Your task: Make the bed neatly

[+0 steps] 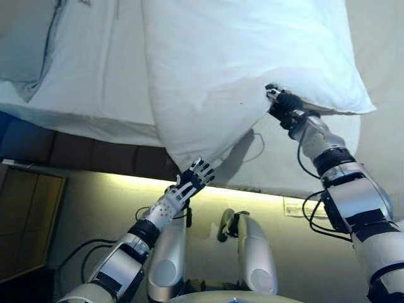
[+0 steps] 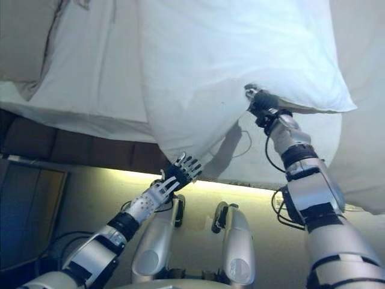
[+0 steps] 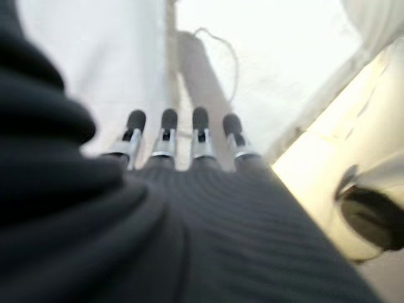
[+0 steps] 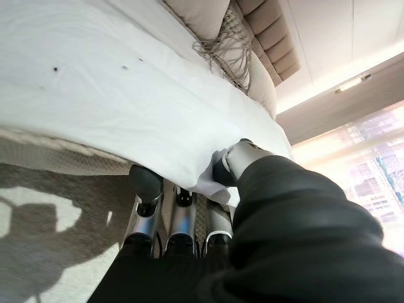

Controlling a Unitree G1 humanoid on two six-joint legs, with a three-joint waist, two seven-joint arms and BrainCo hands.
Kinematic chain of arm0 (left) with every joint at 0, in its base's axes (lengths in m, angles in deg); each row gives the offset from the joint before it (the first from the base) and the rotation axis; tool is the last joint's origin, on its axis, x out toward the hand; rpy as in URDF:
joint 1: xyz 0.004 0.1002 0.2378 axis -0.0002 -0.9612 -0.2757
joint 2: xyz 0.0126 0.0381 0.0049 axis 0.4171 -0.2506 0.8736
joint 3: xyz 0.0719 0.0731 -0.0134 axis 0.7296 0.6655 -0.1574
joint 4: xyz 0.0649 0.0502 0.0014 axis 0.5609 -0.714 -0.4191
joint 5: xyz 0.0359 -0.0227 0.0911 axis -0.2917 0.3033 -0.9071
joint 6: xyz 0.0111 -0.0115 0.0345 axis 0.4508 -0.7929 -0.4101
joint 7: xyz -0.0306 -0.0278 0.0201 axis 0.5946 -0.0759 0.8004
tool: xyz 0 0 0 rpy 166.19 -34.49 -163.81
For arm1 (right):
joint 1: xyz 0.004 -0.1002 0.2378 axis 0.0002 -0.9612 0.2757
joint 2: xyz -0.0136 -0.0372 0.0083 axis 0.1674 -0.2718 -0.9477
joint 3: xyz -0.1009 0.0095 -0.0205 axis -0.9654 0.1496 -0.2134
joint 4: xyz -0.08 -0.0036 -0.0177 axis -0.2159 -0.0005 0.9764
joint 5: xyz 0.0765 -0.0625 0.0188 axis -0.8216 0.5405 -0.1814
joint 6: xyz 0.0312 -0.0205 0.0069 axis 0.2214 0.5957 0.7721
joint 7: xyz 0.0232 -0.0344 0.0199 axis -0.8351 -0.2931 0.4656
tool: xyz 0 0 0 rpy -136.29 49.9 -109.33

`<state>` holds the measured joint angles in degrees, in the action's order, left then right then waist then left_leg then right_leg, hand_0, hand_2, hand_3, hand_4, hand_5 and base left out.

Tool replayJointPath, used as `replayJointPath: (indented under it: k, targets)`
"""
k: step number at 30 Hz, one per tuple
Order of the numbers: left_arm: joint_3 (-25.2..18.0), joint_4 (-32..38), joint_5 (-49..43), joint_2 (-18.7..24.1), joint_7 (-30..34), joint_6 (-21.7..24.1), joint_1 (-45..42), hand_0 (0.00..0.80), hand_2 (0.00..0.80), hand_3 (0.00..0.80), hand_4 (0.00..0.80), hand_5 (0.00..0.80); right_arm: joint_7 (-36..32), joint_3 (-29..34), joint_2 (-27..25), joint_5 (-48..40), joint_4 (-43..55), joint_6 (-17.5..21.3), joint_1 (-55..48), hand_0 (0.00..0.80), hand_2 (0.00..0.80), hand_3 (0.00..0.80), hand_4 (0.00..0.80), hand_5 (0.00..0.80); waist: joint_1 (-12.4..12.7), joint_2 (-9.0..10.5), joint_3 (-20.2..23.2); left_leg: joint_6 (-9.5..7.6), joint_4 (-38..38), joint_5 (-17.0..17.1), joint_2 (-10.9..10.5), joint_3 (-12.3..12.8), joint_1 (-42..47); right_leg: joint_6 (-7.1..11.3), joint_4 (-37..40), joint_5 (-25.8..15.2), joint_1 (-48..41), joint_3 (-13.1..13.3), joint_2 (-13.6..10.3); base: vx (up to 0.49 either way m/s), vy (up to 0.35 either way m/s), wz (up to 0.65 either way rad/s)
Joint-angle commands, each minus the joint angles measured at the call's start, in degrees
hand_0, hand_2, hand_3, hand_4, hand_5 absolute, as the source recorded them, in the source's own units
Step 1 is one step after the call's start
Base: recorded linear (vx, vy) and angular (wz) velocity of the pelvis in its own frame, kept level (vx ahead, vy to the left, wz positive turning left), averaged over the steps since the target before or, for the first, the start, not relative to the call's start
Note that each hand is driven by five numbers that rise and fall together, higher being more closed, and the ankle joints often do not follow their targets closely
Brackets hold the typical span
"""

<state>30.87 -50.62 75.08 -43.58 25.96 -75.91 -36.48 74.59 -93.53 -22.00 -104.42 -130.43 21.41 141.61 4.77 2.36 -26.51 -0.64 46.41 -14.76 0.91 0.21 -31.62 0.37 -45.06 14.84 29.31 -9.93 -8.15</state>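
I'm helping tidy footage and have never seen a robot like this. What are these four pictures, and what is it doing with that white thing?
It's a two-armed humanoid robot making a bed. Two pictures come from cameras in its head, looking down at its arms. The other two come from cameras on each wrist, looking along the fingers. The right hand pinches the edge of a white quilt, which lies on the white bed sheet. The left hand, fingers straight and open, is at the quilt's lower corner; whether it touches is unclear. The right wrist picture also shows a beige fringed cushion farther along the bed.
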Motion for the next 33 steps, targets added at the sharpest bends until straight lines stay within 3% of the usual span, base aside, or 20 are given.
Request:
replayJointPath:
  k: [1, 7, 12, 15, 22, 33]
  targets:
    - [1.8, -1.8, 8.2, -5.7, -4.6, -2.0, 2.1, 0.000, 0.000, 0.000, 0.000, 0.000, -0.1, -1.5, 2.6, -3.6, 7.6, 3.9, 3.3, 0.800, 0.800, 0.800, 0.800, 0.800, 0.2, 2.54, 2.8, -2.22, -4.3, 0.4, 0.6, -0.2, 2.9, 1.13, 5.3, -6.7, -2.1, 1.2, -0.7, 0.029, -0.155, -0.11]
    - [1.9, -4.0, 22.2, -9.9, -8.0, -1.5, 4.7, 0.000, 0.000, 0.000, 0.000, 0.000, 2.6, -2.1, 5.5, -4.5, 10.8, 5.9, 3.3, 0.800, 0.800, 0.800, 0.800, 0.800, -1.1, 4.00, 2.3, -1.58, -4.5, 0.6, 1.0, 0.2, 2.9, 0.77, 6.9, -6.9, -2.8, 1.3, 0.2, -0.003, -0.113, -0.13]
    - [2.9, -2.6, 30.1, -12.8, -4.2, -0.5, 6.9, 0.000, 0.000, 0.000, 0.000, 0.000, 4.7, -2.7, 6.8, -4.5, 13.7, 5.9, 2.2, 0.800, 0.800, 0.800, 0.800, 0.800, -2.3, 4.47, 1.9, -1.25, -4.5, 0.5, 1.3, 0.7, 3.0, 0.50, 7.1, -6.7, -2.9, 1.8, 0.6, -0.024, -0.076, -0.05]
    - [2.2, -0.9, 30.1, -15.9, 3.7, 1.6, 6.9, 0.000, 0.000, 0.000, 0.000, 0.000, 4.7, -2.9, 7.8, -5.2, 14.9, 6.5, 0.8, 0.800, 0.800, 0.800, 0.800, 0.800, -2.9, 4.68, 1.9, -1.03, -4.6, 0.3, 1.5, 1.1, 3.6, 0.32, 7.4, -6.5, -3.4, 1.9, 0.8, 0.016, -0.063, -0.14]
    - [0.5, 4.4, 30.1, -20.6, 14.0, 5.0, 9.3, 0.000, 0.000, 0.000, 0.000, 0.000, 5.8, -2.0, 10.4, -4.8, 17.8, 6.9, -1.6, 0.800, 0.800, 0.800, 0.800, 0.800, -4.2, 5.19, 2.1, -0.38, -4.5, -0.1, 1.7, 1.8, 4.6, 0.01, 7.3, -5.7, -4.2, 1.8, 1.0, 0.029, -0.034, -0.06]
    - [-2.0, 9.6, 30.1, -23.2, 17.1, 14.9, 12.8, 0.000, 0.000, 0.000, 0.000, 0.000, 6.8, -0.9, 11.8, -4.7, 22.0, 6.6, -4.7, 0.800, 0.800, 0.800, 0.800, 0.800, -5.9, 5.89, 3.0, 0.07, -4.4, -0.2, 2.2, 2.3, 5.6, 0.01, 7.0, -5.3, -4.7, 2.4, 1.3, 0.025, -0.011, -0.05]
